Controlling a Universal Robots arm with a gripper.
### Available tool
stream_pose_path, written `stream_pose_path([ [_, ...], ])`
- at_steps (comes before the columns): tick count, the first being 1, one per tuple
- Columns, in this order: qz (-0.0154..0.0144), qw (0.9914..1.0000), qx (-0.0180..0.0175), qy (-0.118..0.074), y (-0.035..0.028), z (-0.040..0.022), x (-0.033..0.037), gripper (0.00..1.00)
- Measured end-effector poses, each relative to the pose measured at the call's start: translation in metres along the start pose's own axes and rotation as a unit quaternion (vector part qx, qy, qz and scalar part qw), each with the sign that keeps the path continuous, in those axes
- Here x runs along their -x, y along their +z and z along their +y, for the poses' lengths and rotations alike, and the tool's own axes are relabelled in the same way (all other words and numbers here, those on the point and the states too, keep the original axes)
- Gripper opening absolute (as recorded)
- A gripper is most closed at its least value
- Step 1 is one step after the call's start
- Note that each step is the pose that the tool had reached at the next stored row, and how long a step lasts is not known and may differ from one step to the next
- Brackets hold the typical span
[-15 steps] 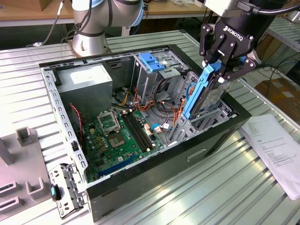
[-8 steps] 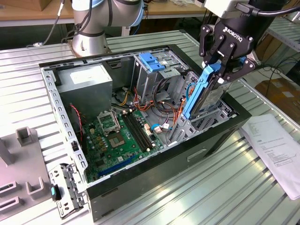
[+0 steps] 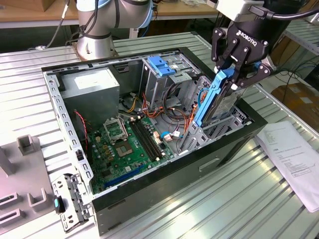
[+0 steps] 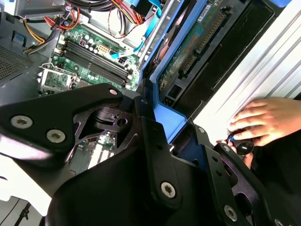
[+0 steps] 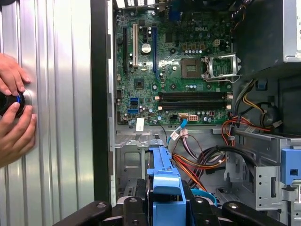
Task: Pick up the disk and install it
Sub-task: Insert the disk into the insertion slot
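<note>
While between the fingers (image 3: pixel 223 59), disk (image 3: pixel 225 102) tilted edge-down beside the case wall (image 3: pixel 247 130).

Cables (image 3: pixel 175 110) and the cage (image 3: pixel 153 83) crowd the exterior view's left of the disk (image 3: pixel 222 103); room lies open above the motherboard (image 3: pixel 130 142).

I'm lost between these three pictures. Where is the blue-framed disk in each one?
Exterior view: the disk stands tilted at the case's end on the exterior view's right, clamped in the gripper.
Second wrist view: the disk shows its green underside, running out from the gripper beside the motherboard.
First wrist view: the disk's blue frame juts from the gripper, next to orange wires.
Shared landmark: the green motherboard.
</note>
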State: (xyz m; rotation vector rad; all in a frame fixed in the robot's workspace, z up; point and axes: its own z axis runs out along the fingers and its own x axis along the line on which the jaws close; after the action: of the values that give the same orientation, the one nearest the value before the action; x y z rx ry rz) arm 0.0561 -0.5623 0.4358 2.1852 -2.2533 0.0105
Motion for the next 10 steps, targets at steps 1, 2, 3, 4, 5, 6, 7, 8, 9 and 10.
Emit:
stream_pose_path([
  [1,0.0000,1.00000,0.0000,0.000,0.0004,0.0000,0.0000,0.37],
  [2,0.0000,1.00000,0.0000,0.000,0.0010,0.0000,0.0000,0.37],
  [3,0.0000,1.00000,0.0000,0.000,0.0013,0.0000,-0.0001,0.37],
  [4,0.0000,1.00000,0.0000,0.000,0.0019,0.0000,-0.0001,0.37],
  [5,0.0000,1.00000,-0.0001,0.000,0.0024,0.0000,-0.0001,0.37],
  [6,0.0000,1.00000,0.0000,0.000,0.0029,-0.0001,-0.0001,0.37],
  [7,0.0000,1.00000,0.0000,0.000,0.0033,-0.0001,-0.0002,0.37],
  [8,0.0000,1.00000,0.0000,0.000,0.0038,-0.0001,-0.0002,0.37],
  [9,0.0000,1.00000,0.0000,0.000,0.0042,-0.0001,-0.0002,0.37],
  [10,0.0000,1.00000,0.0000,0.000,0.0048,0.0000,-0.0002,0.37],
])
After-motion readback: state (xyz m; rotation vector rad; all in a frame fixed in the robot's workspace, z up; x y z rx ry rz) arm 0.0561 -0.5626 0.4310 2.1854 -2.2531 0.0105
